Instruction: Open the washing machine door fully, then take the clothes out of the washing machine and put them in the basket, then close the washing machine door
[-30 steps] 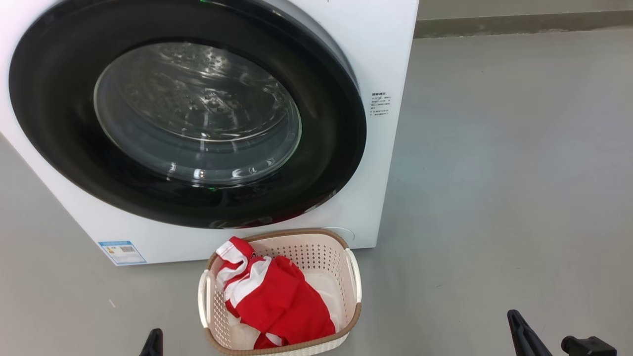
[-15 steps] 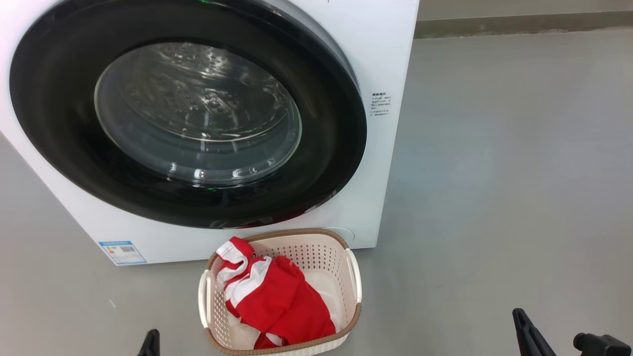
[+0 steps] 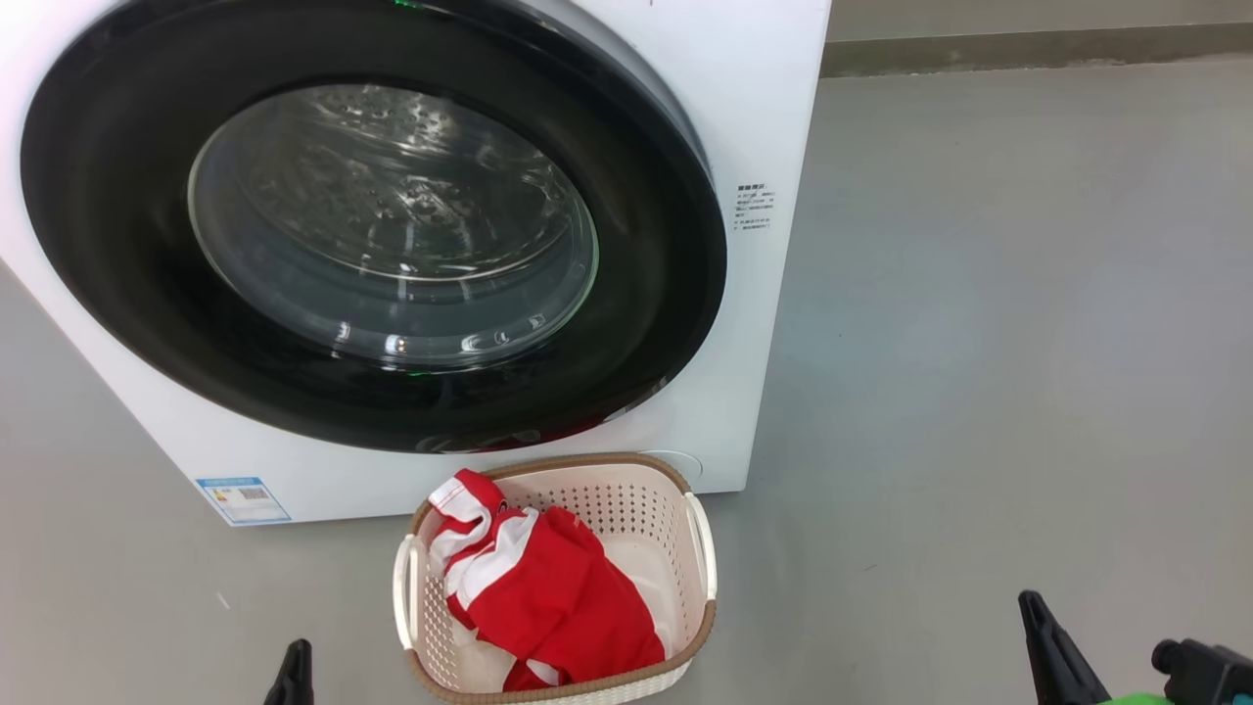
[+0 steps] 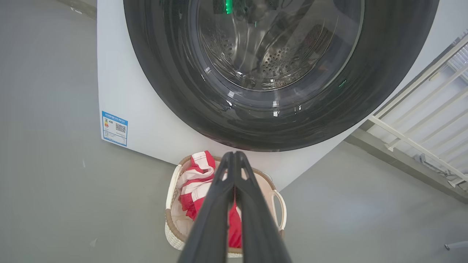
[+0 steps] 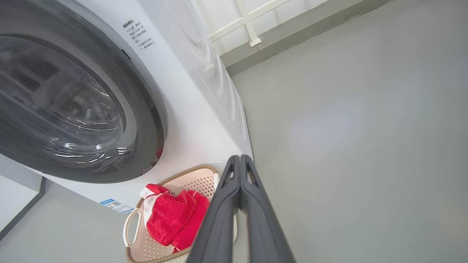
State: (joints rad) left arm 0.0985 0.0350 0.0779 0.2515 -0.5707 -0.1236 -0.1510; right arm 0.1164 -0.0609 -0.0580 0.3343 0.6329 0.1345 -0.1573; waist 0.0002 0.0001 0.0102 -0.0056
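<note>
Bright, even, sharp — soft glare on the washing machine door [image 3: 392,225].

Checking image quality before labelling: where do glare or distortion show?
Head view: bright reflections streak the washing machine door glass. Left wrist view: wide-angle stretch, a green glint on the glass. Right wrist view: the washing machine side bows; the clothes look sharp.

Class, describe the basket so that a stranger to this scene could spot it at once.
Find the big white washing machine with its round black-ringed door. On the grey floor just in front, below the door, stands the basket: small, cream-white, perforated, brown-rimmed. Unlike anything nearby, it holds bright red-and-white clothes.
</note>
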